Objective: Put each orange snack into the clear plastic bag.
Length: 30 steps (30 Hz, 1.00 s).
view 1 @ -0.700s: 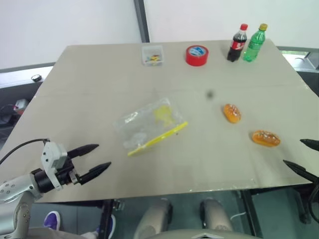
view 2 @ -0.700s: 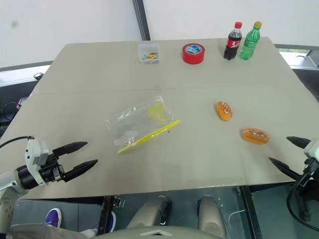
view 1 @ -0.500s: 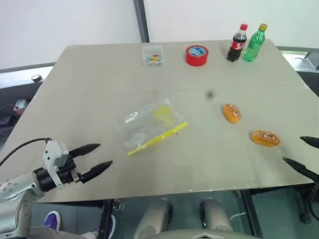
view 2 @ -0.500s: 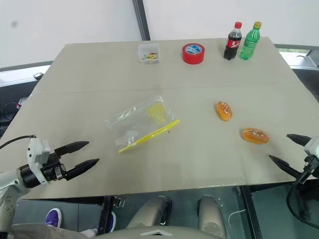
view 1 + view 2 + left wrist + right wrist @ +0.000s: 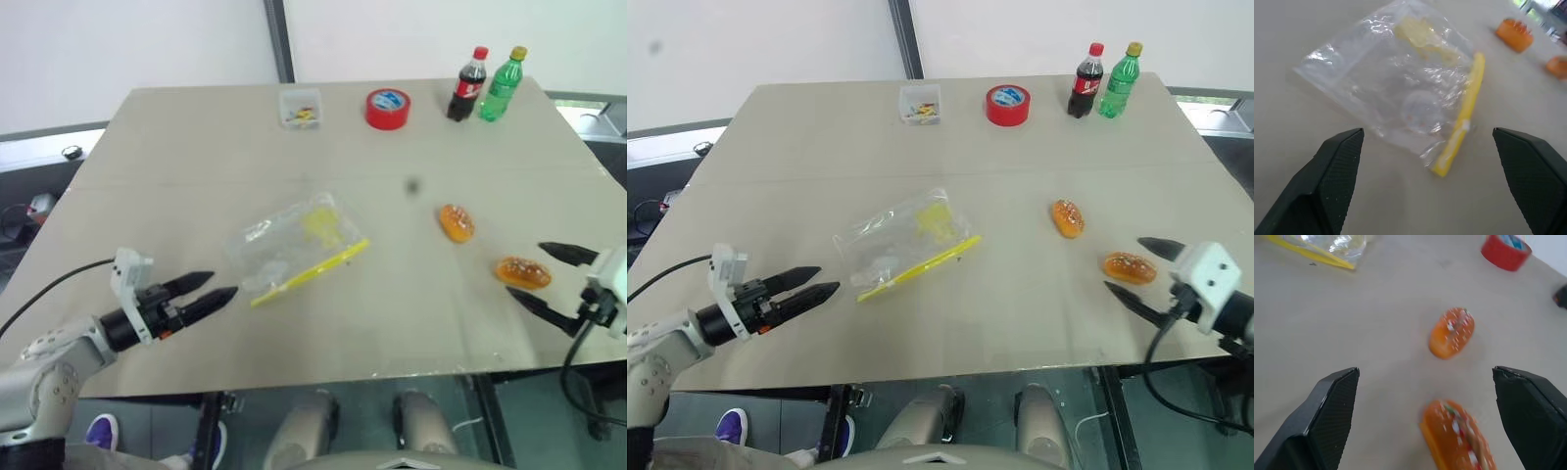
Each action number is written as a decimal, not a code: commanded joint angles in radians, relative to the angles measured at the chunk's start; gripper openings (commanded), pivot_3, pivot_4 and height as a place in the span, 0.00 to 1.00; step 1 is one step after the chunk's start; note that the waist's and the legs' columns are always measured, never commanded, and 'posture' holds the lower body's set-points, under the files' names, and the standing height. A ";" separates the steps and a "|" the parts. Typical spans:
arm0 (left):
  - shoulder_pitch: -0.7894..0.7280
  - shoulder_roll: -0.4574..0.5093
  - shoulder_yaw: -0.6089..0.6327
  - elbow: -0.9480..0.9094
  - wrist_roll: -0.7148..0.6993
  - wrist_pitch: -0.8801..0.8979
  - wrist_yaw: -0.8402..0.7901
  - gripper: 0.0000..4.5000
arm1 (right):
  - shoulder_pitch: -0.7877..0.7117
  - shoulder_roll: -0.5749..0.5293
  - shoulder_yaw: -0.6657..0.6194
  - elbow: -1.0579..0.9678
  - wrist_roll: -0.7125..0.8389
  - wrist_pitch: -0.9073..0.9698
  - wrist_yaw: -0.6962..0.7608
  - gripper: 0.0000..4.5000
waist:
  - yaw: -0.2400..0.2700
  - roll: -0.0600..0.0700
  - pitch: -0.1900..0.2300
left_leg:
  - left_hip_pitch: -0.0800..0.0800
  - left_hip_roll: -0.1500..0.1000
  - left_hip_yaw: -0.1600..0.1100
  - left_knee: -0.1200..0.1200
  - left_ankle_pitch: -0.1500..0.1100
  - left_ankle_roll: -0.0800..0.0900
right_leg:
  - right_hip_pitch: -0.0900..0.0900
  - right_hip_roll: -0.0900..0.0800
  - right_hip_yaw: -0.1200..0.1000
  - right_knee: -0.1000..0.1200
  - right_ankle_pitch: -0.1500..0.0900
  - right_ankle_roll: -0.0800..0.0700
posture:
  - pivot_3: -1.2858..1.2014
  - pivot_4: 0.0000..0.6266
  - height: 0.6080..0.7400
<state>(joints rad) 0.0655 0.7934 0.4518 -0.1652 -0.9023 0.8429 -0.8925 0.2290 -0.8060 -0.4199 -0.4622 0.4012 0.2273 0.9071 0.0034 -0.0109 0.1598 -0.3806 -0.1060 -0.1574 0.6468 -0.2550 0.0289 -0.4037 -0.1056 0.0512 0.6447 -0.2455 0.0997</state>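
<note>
A: Snacks? Two, both loose on the surface right of the bag (image 5: 294,247). Near snack (image 5: 522,271) lies close to the front edge; far snack (image 5: 456,222) sits between it and the bag, a little further back. Neither is in the bag yet.

B: The bag?

A: Flat, mid-surface, yellow strip (image 5: 312,273) along its front edge. I cannot tell if the mouth is open.

B: Grippers?

A: Right gripper (image 5: 1140,270) hangs with jaws wide, one finger either side of the near snack, touching nothing. My reading: still moving above it, not closing on it. Left gripper (image 5: 211,289) is just left of the bag, jaws parted and empty, pointed at the bag's near corner, likely there to pin or lift the bag while the other arm loads it.

B: Anything else?

A: Behind the bag, along the back edge: small box (image 5: 299,108), red tape (image 5: 387,108), cola bottle (image 5: 468,84), green bottle (image 5: 502,84). All well clear.

B: Risk?

A: The snacks look glossy; a pinch off-centre may squirt one out.
</note>
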 commanded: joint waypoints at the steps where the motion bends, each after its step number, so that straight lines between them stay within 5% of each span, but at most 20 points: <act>1: -0.050 0.015 0.056 0.023 -0.111 0.172 0.100 0.99 | -0.029 -0.005 0.048 -0.090 0.019 0.034 -0.017 1.00 | 0.000 0.000 0.000 | 0.000 0.000 0.000 0.000 0.000 0.000 | 0.000 0.000 0.000 0.000 0.000 0.000 | 0.52 0.24 1.00; 11: -0.191 -0.069 0.095 0.238 -0.303 0.522 0.299 0.99 | -0.109 0.038 0.229 -0.195 0.006 0.070 -0.056 1.00 | -0.007 -0.001 0.000 | -0.001 0.001 0.000 0.000 -0.001 -0.002 | -0.002 0.001 0.000 0.001 0.000 0.000 | 0.52 0.24 1.00; 22: -0.423 -0.182 0.000 0.516 -0.201 0.578 0.375 0.99 | -0.091 0.058 0.250 -0.231 0.002 0.084 -0.104 1.00 | 0.014 -0.001 -0.002 | 0.000 0.000 0.000 0.002 0.001 -0.006 | -0.002 0.001 0.000 0.002 0.001 -0.001 | 0.52 0.24 1.00; 30: -0.434 -0.153 0.151 0.555 -0.284 0.766 0.521 0.99 | -0.038 0.054 0.248 -0.269 -0.041 0.068 -0.119 1.00 | -0.003 0.001 -0.005 | 0.000 0.001 0.000 0.002 0.001 -0.007 | -0.002 0.002 0.002 0.004 0.001 -0.001 | 0.52 0.24 1.00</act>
<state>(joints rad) -0.3950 0.6199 0.5891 0.3700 -1.1739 1.5565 -0.4182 0.1900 -0.7544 -0.1551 -0.6910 0.3587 0.3071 0.7983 -0.0001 -0.0100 0.1549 -0.3803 -0.1052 -0.1570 0.6486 -0.2540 0.0216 -0.4061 -0.1036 0.0530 0.6485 -0.2448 0.0988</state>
